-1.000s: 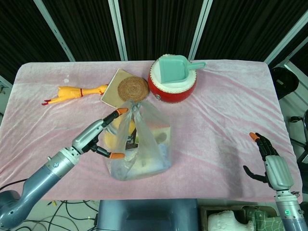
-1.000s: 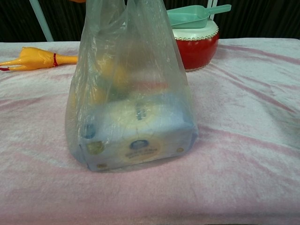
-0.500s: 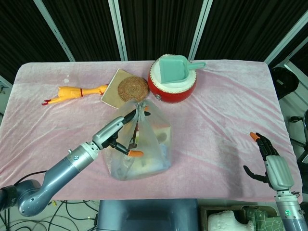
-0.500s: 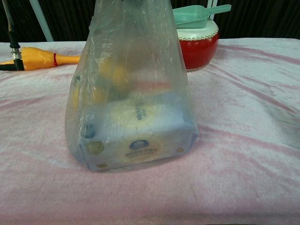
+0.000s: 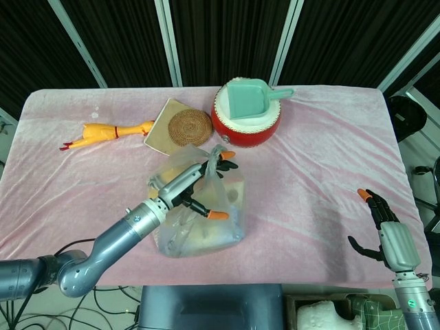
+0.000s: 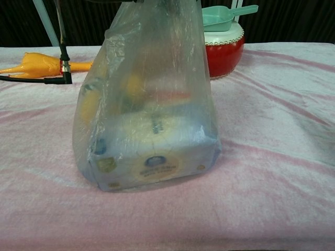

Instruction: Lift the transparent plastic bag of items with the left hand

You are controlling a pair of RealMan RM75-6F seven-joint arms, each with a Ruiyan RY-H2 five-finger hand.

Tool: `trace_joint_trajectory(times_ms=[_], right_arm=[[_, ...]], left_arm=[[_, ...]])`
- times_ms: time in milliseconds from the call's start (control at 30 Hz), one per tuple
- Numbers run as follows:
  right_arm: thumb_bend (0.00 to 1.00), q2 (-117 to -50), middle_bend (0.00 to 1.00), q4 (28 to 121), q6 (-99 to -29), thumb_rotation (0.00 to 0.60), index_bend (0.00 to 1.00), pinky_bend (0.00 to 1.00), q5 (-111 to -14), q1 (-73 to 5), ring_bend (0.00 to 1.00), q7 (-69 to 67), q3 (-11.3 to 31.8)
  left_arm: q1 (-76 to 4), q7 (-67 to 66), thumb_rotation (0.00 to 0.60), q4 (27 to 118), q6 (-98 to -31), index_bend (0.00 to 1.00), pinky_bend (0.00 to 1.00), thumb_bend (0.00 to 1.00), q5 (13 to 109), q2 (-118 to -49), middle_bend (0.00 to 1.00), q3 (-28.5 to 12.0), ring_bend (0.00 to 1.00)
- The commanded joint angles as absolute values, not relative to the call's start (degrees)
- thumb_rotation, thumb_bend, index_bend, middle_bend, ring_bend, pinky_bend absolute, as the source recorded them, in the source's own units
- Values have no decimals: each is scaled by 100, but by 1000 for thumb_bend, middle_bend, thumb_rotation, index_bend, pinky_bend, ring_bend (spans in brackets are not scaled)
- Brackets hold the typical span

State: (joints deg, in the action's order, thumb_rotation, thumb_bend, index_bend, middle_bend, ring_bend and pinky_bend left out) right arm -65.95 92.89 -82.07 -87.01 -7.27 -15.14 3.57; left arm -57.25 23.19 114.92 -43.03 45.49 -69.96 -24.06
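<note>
Transparent plastic bag (image 5: pixel 199 220) of items sits near the front edge of the pink-clothed desk (image 5: pixel 316 158) in the head view, its top bunched upward. The left hand (image 5: pixel 196 189) reaches over that bunched top with orange-tipped fingers spread around the plastic — whether it truly grips, I cannot tell. The right hand (image 5: pixel 385 234) hovers over the desk's right front corner, fingers apart, holding nothing. Behind, a red round drum (image 5: pixel 245 124) carries a mint-green plastic scoop (image 5: pixel 251 98).

In the chest view the bag (image 6: pixel 149 110) rests on the cloth — inside lie a pale printed box (image 6: pixel 157 157) and yellow rounded items (image 6: pixel 131 86).
</note>
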Motion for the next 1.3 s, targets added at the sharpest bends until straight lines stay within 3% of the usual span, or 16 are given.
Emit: trace_joint_trajectory(times_ms=[33,267,433,767,967,1100,1300], right_arm=[[221,-6595,0,9289,-8204,600,0,177,-8697,-728,0,-1516,359],[221,-6590,0,9288,-8183,600,0,177,-8692,-734,0,-1520,356],[221,-6584,0,9289,-8177,600,0,178,-8695,-736,0,-1529,353],[221,-6577,0,9297,-8172,600,0,177,-8697,-734,0,-1518,344],[221,-6576,0,9295,-8158,600,0,177,-8687,-739,0,-1504,346],[221,-6580,0,9299,-8166,600,0,177,-8696,-737,0,-1486,343],[221,-6577,0,9299,-8167,600,0,177,-8691,-735,0,-1485,343]], left_arm=[[-5851,2334,600,11404,-4367,84,218,2,4332,-7176,181,-2520,150],[-5847,2887,600,11449,-4655,175,299,2,4204,-7598,279,-3033,240],[-5715,3060,600,11547,-5057,250,362,2,4416,-7894,367,-3156,317],[-5457,3235,600,11866,-6670,593,659,8,4421,-8684,788,-3722,692],[-5521,2819,600,11924,-7139,799,837,32,4279,-8828,990,-3959,904],[-5578,2493,600,12002,-7265,883,915,109,4135,-8829,1000,-4089,979],[-5659,2244,600,12126,-7228,892,921,140,4062,-8781,1000,-4297,986]])
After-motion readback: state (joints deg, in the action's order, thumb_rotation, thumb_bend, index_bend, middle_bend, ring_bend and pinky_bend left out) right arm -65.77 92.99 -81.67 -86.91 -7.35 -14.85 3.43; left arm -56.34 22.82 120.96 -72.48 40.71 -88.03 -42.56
